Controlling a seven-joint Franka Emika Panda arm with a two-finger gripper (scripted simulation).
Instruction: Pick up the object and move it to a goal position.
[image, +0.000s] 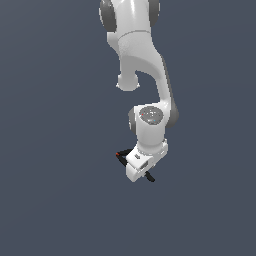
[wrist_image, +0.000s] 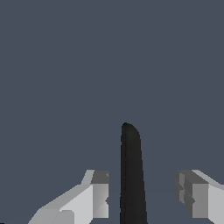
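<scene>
In the exterior view the object, a small black clamp (image: 150, 177), lies mostly hidden under the white hand of my gripper (image: 141, 165). Only one thin handle end and a red-tipped end (image: 119, 153) stick out on either side. The wrist view shows one black handle (wrist_image: 131, 175) standing between the two fingers of my gripper (wrist_image: 142, 189). The fingers (wrist_image: 99, 192) are spread apart, and grey ground shows between each pad and the handle. My gripper is open around the handle and does not touch it.
A plain dark grey-blue surface (image: 60, 190) fills both views with no other objects. The white arm (image: 145, 60) comes down from the top of the exterior view.
</scene>
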